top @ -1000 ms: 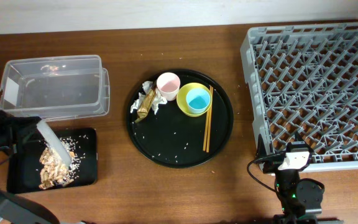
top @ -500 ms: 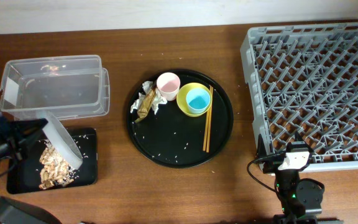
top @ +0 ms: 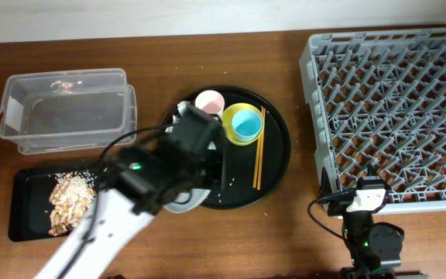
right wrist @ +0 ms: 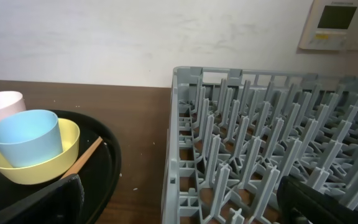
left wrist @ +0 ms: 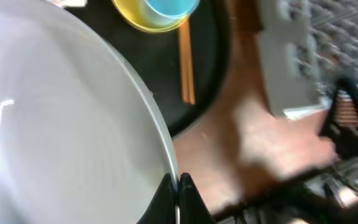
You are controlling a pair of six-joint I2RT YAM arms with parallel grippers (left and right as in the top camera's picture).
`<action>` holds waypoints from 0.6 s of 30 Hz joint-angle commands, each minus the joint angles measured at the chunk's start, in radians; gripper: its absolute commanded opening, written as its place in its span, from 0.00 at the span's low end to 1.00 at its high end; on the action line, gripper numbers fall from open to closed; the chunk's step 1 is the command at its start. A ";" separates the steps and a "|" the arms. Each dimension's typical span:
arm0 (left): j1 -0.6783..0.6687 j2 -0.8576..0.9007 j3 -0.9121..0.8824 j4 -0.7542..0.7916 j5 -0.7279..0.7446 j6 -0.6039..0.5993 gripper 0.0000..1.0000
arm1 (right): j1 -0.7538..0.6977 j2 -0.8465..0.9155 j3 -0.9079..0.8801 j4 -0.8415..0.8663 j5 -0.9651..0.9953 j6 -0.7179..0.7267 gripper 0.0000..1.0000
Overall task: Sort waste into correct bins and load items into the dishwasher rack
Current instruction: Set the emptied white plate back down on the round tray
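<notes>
My left gripper is shut on the rim of the pale plate. My left arm holds it above the round black tray; an edge of the plate shows under the arm. On that tray stand the pink cup and the yellow bowl with the light-blue cup in it. The chopsticks lie beside them. The napkins are mostly hidden by the arm. Food scraps lie in the shallow black tray. My right gripper is open and empty by the rack.
The clear tub stands at the back left, behind the shallow black tray. White crumbs are scattered on the round tray. The rack's near wall is under the fingers of my right gripper. A wall panel hangs behind.
My left arm has swung from over the shallow black tray at the left to above the round black tray, carrying the plate. The right arm has not moved.
</notes>
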 commanded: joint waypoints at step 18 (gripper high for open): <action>-0.105 0.536 0.005 0.277 -0.122 -0.095 0.13 | -0.005 -0.005 -0.006 -0.006 0.009 -0.007 0.98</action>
